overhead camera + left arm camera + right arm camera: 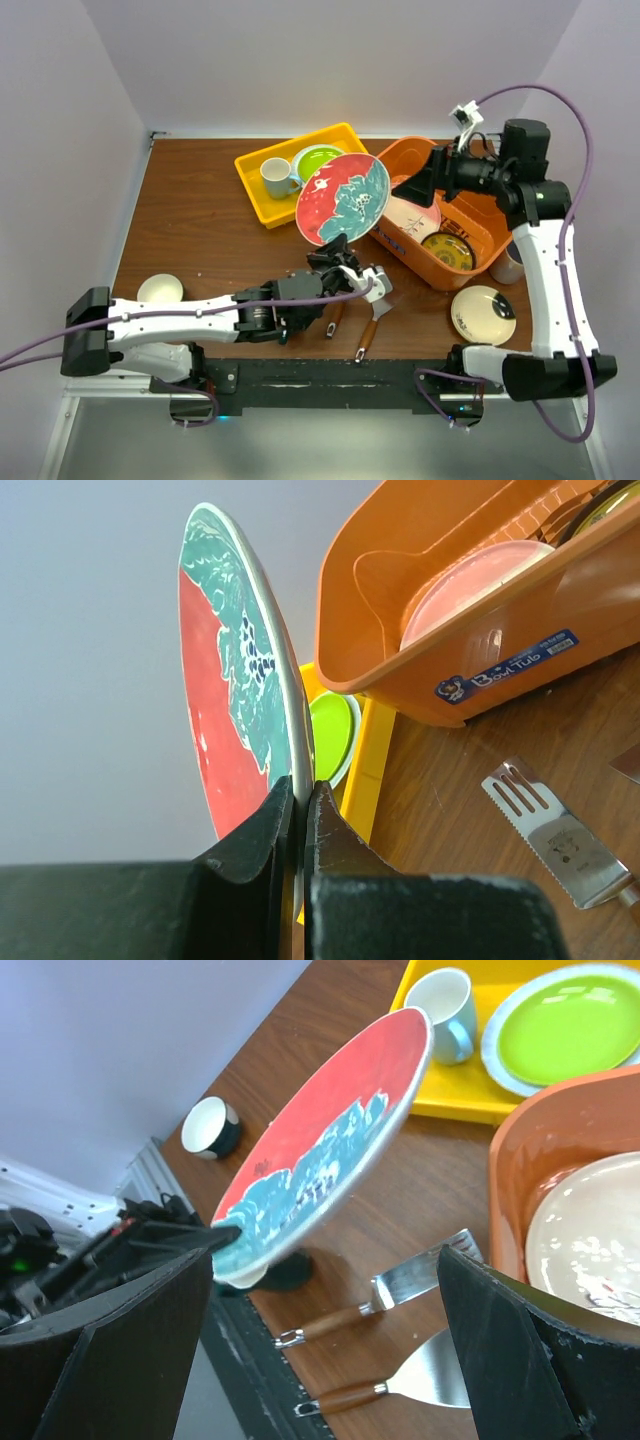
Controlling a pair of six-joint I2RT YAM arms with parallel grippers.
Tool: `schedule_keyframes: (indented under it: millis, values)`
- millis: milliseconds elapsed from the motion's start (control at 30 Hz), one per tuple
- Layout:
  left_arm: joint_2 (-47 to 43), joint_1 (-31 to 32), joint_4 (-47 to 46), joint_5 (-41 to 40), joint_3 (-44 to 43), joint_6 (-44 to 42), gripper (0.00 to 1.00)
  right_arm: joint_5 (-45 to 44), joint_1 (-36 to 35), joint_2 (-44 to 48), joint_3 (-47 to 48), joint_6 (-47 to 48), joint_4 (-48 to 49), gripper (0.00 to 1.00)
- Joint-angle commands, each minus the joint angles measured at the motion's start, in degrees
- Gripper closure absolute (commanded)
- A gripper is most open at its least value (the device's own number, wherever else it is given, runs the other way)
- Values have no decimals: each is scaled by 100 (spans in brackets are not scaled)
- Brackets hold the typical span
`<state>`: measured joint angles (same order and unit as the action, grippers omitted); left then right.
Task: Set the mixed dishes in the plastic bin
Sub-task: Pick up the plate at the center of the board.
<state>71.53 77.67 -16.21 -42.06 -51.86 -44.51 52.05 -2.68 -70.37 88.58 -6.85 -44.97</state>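
Observation:
My left gripper [336,252] is shut on the lower edge of a red and teal plate [342,200] and holds it on edge above the table, left of the orange plastic bin [468,274]. The left wrist view shows the jaws [300,792] pinching the plate's rim [240,700]. The bin holds a cream pink-rimmed plate [415,215] and a yellow patterned plate [447,250]. My right gripper [420,185] is open and empty over the bin's left end [520,1150]. A cream plate [483,315] lies right of the bin. A dark-teal mug [160,290] stands at the near left.
A yellow tray [258,203] at the back holds a white mug [278,178] and a lime green plate [316,158]. Two wooden-handled spatulas [335,320] [372,325] lie near the front edge. A pale cup-like thing [508,262] is partly hidden behind the right arm.

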Motion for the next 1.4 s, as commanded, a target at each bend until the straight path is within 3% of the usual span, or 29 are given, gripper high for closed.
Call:
schedule_keyframes:
  millis: [0,167,300,333,433,467,533,633,667,700,767,800,900,967,1067,1233,1367]
  values:
    - [211,47,-1437,-65,-518,-716,100,-282,-372,-354,257,-563,287,1]
    - [659,55,-1578,-144,-861,-988,100,-1185,-769,-600,397,-537,147,4]
    - [863,91,-1850,-293,-993,-1235,100,-1733,-892,-759,450,-431,6,26]
    - [898,99,-1877,-311,-1011,-1270,100,-1829,-901,-776,459,-431,-12,40]
    - [977,108,-1939,-337,-1055,-1367,100,-1988,-928,-829,520,-361,-73,66]
    - [995,126,-1965,-329,-1063,-1393,100,-1980,-928,-838,529,-352,-99,86]
    - [1012,152,-1965,-329,-1081,-1394,100,-1962,-936,-812,582,-326,-100,100]
    - [942,178,-1615,-355,-1203,-1140,100,-1910,-919,-655,635,-299,5,100]
    - [864,178,-1066,-294,-1335,-738,95,-1892,-910,-601,626,-273,41,100]
    - [793,178,-755,-215,-1379,-491,76,-1831,-884,-540,617,-273,102,100]
    - [486,170,-141,109,-1371,107,56,-1717,-761,-408,539,-264,269,100]
    - [355,170,54,293,-1354,283,39,-1638,-682,-364,477,-281,339,100]
    - [-155,82,635,970,-1274,829,15,-1207,-305,-267,161,-457,778,100]
    - [-463,-15,1003,1261,-1283,1198,5,-935,12,-206,-93,-554,1121,100]
    - [-832,-243,1417,1595,-1205,1559,0,-732,250,-127,-349,-607,1438,100]
    - [-1482,-1023,1892,2017,-818,2094,0,-293,1171,5,-639,-756,1903,100]
    - [-1975,-1596,2200,2211,-371,2350,0,-81,1515,32,-894,-572,1957,100]
